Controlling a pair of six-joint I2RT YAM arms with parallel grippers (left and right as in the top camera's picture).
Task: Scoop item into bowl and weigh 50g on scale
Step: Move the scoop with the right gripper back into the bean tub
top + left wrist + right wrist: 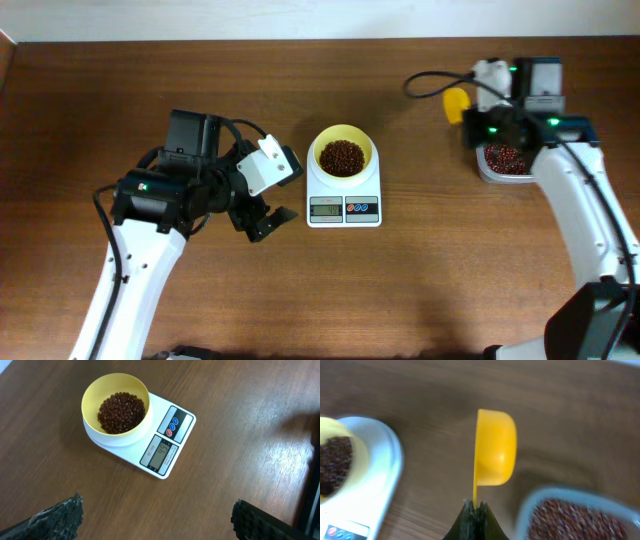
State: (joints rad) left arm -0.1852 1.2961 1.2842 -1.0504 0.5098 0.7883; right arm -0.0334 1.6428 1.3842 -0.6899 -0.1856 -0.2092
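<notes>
small dark red-brown beans (341, 156) heaped in the small round pale yellow bowl (343, 129) on top of the white rectangular scale (344, 208) | my right gripper (476, 510) pinches the yellow plastic scoop (495, 447), right of scale | my left gripper (157, 525) wide open, left of scale

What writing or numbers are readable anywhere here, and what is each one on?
"49", roughly, digits faint: grey LCD display of the small white rectangular digital scale.
Red and blue buttons beside it: symbols too small to read.
Nothing else bears readable text.
</notes>
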